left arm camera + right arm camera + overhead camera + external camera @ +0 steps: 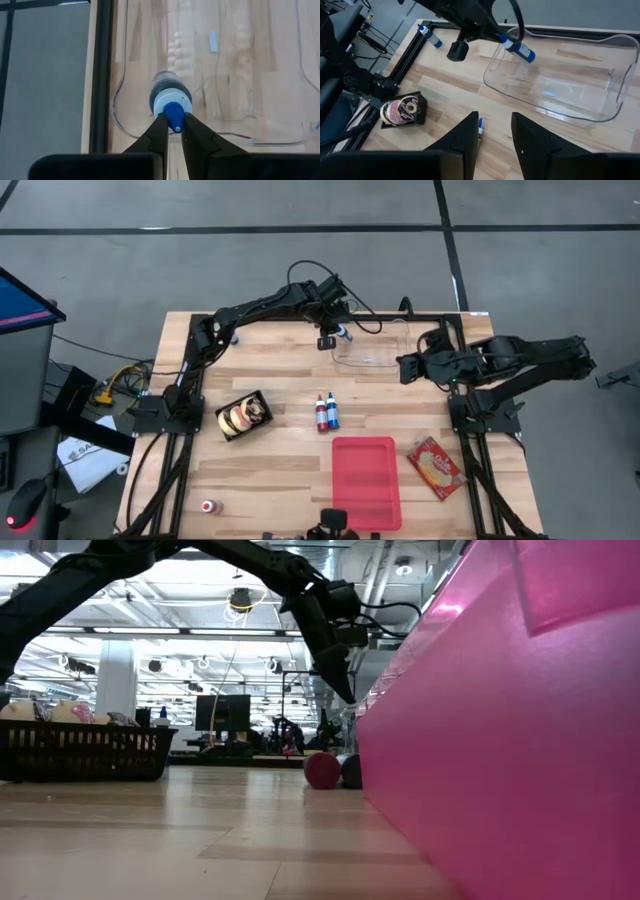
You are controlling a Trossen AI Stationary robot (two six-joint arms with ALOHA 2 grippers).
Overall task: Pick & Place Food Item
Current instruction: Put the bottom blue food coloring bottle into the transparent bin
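Wooden slats make up the tabletop, framed by dark rails on a grey floor. Near its 12 o'clock edge the left pincer hangs above the 9 o'clock end of a clear tub, its fingers clamped on the blue cap of a bottle. The left wrist view looks down along the bottle, which hangs cap-up over the tub's rounded corner. In the right wrist view the bottle tilts over the tub, clear of its floor.

At 3 o'clock the right pincer hovers beside the tub's 3 o'clock end, its fingers parted to a middling gap with nothing between them.

At the centre two small bottles, one red and one blue, lie side by side. A pink tray sits at 6 o'clock; its wall fills the right of the low view. A black basket holding round pastries stands toward 9 o'clock, tilted. A flat red food packet lies at 4 o'clock, just beside the tray. A small round red-and-white item rests at 7 o'clock. Another blue bottle lies by the frame rail at 11 o'clock.
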